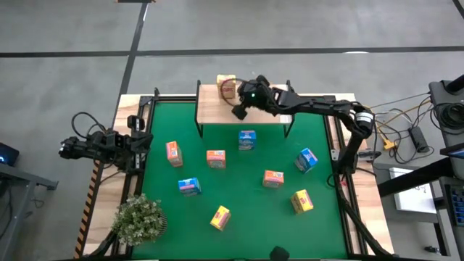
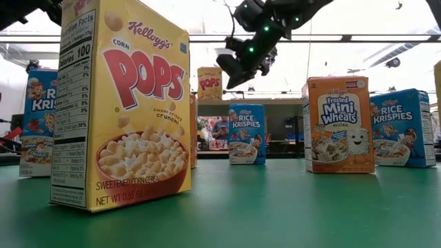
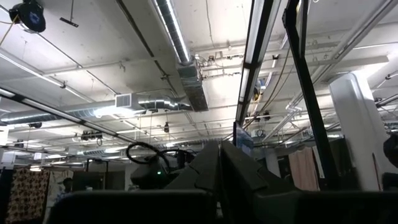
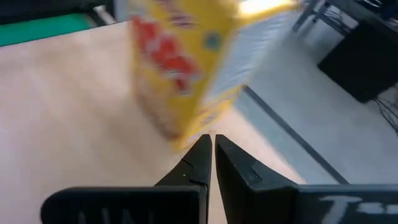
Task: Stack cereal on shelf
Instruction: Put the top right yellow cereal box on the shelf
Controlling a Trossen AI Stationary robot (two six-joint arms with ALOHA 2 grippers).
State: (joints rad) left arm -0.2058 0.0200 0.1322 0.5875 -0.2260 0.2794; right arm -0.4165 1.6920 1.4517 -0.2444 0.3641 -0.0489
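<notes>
With the right gripper closed and empty above the shelf, just beside the yellow box at its nine o'clock, retract it slowly so you do not tip that box.

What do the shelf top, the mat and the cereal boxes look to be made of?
Shelf top: pale wood with visible grain, matte. Mat: green, flat and dull, probably felt or rubber. Corn Pops box: printed cardboard, slightly glossy, with crisp folded edges.

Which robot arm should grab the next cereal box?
Probably the right. Its gripper is shut over the shelf, beside the yellow box, and the blue box stands close by. The left gripper waits folded off the mat.
</notes>
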